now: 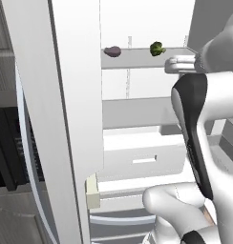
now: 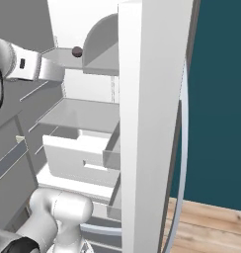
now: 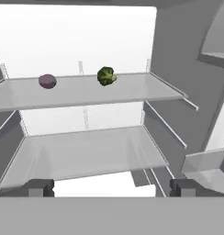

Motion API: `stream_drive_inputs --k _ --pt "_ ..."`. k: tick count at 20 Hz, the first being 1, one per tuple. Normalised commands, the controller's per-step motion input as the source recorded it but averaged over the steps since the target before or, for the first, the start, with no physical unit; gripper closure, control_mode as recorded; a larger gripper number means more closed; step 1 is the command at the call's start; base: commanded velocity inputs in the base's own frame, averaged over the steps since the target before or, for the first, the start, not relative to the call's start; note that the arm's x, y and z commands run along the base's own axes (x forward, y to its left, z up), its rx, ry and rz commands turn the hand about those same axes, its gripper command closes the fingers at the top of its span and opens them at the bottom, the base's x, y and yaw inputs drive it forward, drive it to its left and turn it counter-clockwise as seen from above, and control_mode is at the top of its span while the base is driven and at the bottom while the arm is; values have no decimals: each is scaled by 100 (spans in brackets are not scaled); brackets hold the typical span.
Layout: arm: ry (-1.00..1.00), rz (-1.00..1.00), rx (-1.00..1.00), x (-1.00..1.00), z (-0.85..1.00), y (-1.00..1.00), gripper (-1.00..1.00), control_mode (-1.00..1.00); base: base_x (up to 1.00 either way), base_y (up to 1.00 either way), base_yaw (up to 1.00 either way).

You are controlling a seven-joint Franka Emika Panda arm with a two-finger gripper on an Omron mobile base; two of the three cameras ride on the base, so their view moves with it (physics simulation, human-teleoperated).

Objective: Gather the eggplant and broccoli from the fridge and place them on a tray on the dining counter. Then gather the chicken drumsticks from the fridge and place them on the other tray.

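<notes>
In the hand view, the eggplant (image 3: 47, 81) sits in the upper left of the frame, toward the left end of the upper glass shelf (image 3: 132, 92) of the open fridge; it reads as a small purple oval whose long axis runs roughly left to right across the frame, though which end is the stem is too small to tell. To its right on the same shelf, well apart from it and near the upper middle of the frame, rests the broccoli (image 3: 106, 76), a compact dark green clump with no clear long axis and no stalk direction that can be made out. Below them a second, lower shelf (image 3: 86, 156) spans the middle of the frame. At the bottom edge, the gripper (image 3: 111, 187) shows its two dark fingertips (image 3: 38, 187) set far apart, one at lower left and one at lower right, fully spread and holding nothing. In the left base view, the eggplant (image 1: 112, 51) lies at upper centre with its long axis close to horizontal, the broccoli (image 1: 157, 48) is just right of it on the same shelf, and the white arm (image 1: 204, 124) fills the right side. In the right base view, the fridge door (image 2: 152, 123) stands edge-on at centre.
</notes>
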Motion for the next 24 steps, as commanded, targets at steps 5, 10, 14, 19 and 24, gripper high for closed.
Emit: stream_drive_inputs --k 5,10,14,19,24 --pt "-3 5 -10 53 43 -10 -100 -100 0 0 0" --pt "2 7 -8 47 5 -6 -100 -100 0 0 0" --pt "3 0 -6 33 -18 -2 -100 -100 0 0 0" --pt "9 0 -2 59 -5 -4 -100 -100 0 0 0" --pt "2 0 0 51 0 -12 -100 -100 0 0 0"
